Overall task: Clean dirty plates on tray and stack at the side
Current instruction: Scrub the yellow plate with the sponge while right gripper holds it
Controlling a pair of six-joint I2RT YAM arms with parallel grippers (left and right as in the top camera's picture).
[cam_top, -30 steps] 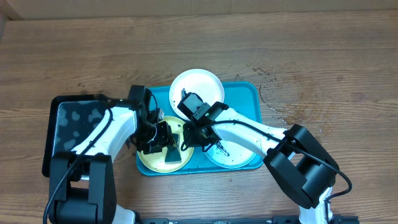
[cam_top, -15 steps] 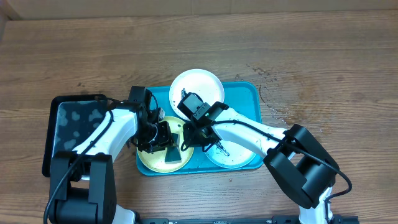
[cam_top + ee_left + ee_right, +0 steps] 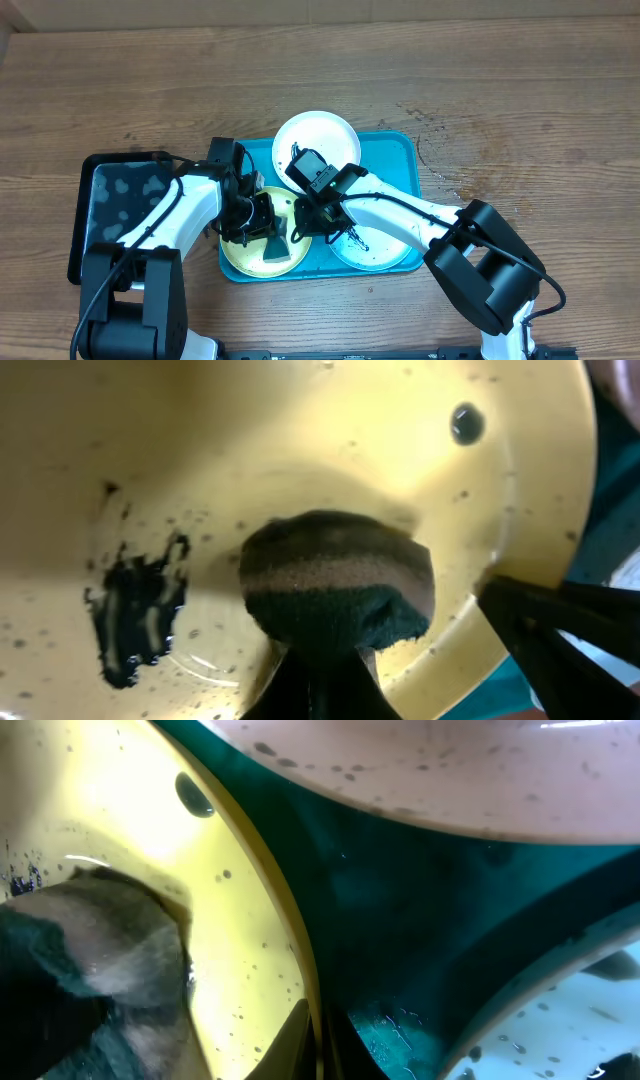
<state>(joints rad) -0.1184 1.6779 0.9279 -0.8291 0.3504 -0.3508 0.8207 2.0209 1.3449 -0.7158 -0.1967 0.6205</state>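
Note:
The turquoise tray holds three plates: a white plate at the back, a yellow-green rimmed plate at front left, and a white plate at front right with black smears. My left gripper is shut on a dark sponge pressed onto the yellow plate, beside a black smear. My right gripper is shut on the yellow plate's rim, pinching it at the right edge. The sponge also shows in the right wrist view.
A black tray with a wet spotted surface lies left of the turquoise tray. Water spots mark the wooden table to the right of the tray. Both arms cross over the tray's front half.
The left gripper with the sponge has shifted slightly on the yellow plate. The right arm has not moved.

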